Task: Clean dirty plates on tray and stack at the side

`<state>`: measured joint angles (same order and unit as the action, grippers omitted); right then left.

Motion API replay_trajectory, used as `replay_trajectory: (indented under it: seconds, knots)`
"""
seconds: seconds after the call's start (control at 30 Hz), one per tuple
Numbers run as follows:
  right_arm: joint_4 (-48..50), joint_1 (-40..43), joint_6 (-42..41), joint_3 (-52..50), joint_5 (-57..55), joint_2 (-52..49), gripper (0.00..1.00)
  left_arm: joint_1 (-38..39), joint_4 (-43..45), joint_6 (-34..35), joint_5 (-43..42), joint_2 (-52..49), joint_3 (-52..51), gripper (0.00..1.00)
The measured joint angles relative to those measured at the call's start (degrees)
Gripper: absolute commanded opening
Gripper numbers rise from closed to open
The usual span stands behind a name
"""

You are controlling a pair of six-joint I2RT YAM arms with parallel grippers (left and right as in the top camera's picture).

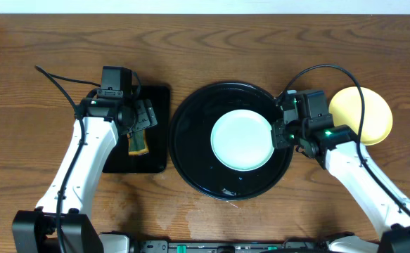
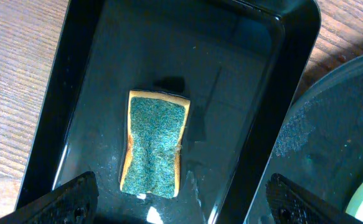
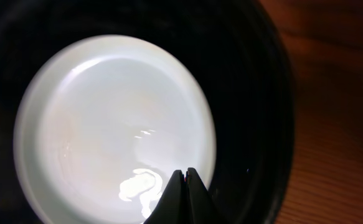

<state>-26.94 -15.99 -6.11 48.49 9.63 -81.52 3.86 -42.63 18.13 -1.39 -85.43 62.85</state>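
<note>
wood table [image 1: 205, 28] | mint plate [image 1: 241, 140] on tray [image 1: 189, 144] | right gripper [image 3: 183, 174] closed

Table [image 1: 205, 28]: grained wood, low sheen. Round tray [image 1: 188, 144]: glossy black. Mint plate [image 3: 106, 124]: smooth, glazed, bright glare spots. Sponge [image 2: 154, 142]: rough green scrub face on tan foam. Rectangular tray [image 2: 256, 74]: shiny black, plastic-looking.
</note>
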Motion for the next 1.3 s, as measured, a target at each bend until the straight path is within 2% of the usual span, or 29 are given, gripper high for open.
replay_trajectory:
  seconds: [0.03, 0.13, 0.27, 0.47, 0.7, 0.83, 0.9, 1.3]
  knots:
    - [-0.02, 0.17, -0.24, 0.0, -0.57, -1.09, 0.13, 0.0, 0.0, 0.0, 0.0, 0.0, 0.0, 0.87]
    - [0.11, 0.74, -0.7, 0.0, -1.16, -4.55, 0.19, 0.0, 0.0, 0.0, 0.0, 0.0, 0.0, 0.87]
    - [1.88, 3.89, -0.74, 0.0, 2.23, -10.34, 0.33, 0.0, 0.0, 0.0, 0.0, 0.0, 0.0, 0.87]
    - [5.57, 10.34, 0.9, -0.02, 13.81, -16.7, 0.34, -0.02, 0.0, 0.0, 0.0, 0.0, 0.0, 0.87]
    - [10.12, 11.67, 1.99, 0.2, 25.05, -20.72, 0.26, -0.02, 0.02, 0.0, 0.0, 0.0, 0.0, 0.87]
    - [10.45, 11.41, 2.25, 0.59, 27.15, -22.32, 0.08, 0.0, 0.02, -0.02, 0.0, 0.0, 0.0, 0.87]
    - [10.64, 11.17, 2.1, 0.68, 27.17, -22.93, 0.01, 0.0, 0.02, 0.0, 0.0, 0.0, 0.0, 0.87]
    - [11.85, 10.6, 0.68, 0.68, 26.64, -23.08, 0.01, 0.0, 0.0, 0.0, -0.48, 0.0, 0.0, 0.87]
